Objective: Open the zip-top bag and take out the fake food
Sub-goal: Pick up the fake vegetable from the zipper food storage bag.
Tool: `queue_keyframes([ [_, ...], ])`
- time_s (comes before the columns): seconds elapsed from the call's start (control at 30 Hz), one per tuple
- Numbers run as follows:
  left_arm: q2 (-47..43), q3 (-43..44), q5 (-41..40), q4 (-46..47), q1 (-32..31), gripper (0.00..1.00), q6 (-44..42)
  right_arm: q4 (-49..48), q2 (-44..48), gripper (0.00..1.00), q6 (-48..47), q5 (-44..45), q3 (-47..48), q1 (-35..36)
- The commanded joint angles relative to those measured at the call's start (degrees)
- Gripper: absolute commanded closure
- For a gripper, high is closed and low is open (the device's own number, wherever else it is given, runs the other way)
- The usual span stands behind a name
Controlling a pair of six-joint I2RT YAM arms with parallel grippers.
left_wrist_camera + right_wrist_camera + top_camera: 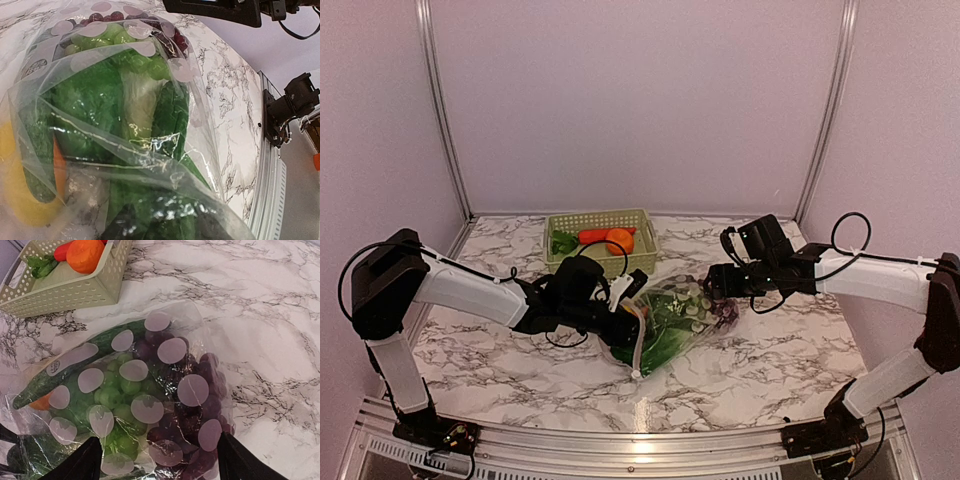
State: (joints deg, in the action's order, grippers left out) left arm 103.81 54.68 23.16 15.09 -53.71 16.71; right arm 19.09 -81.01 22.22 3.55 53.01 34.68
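The zip-top bag [675, 320] lies mid-table, still holding fake food. In the right wrist view the bag [165, 315] shows purple grapes [200, 390], green grapes [120, 390] and a cucumber [75, 367]. My right gripper [160, 462] is open, its fingers straddling the bag's grape end; in the top view the right gripper [713, 287] is at the bag's right end. My left gripper [628, 292] is at the bag's left, open end. In the left wrist view plastic [125, 150] covers the left and middle; leafy greens [90, 95] and a yellow piece [15, 185] show, and my fingers are hidden.
The pale green basket [600, 216] stands behind the bag, holding a carrot [592, 236], an orange [619, 240] and a green leafy piece [563, 243]. It also shows in the right wrist view [75, 295]. The table's metal edge rail [270, 190] is to the right in the left wrist view.
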Motion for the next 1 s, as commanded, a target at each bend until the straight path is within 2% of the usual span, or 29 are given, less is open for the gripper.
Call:
queue_keyframes([
  [0.0,-0.9,1.0,0.9,1.7,-0.5,0.57,-0.7,1.3,-0.7,0.23,-0.6,1.1,1.9,0.7],
  [0.43,3.8,6.0,0.9,-0.4,-0.7,0.7,-2.2,1.4,-0.7,0.23,-0.2,1.5,1.7,0.8],
  [0.77,4.2,4.1,0.1,-0.9,-0.8,0.74,-2.3,1.1,-0.6,0.23,0.2,1.8,0.9,0.8],
  [0.97,4.2,2.4,-0.1,0.1,-0.8,0.8,-1.8,0.8,-0.9,0.23,0.2,1.6,0.7,0.8],
])
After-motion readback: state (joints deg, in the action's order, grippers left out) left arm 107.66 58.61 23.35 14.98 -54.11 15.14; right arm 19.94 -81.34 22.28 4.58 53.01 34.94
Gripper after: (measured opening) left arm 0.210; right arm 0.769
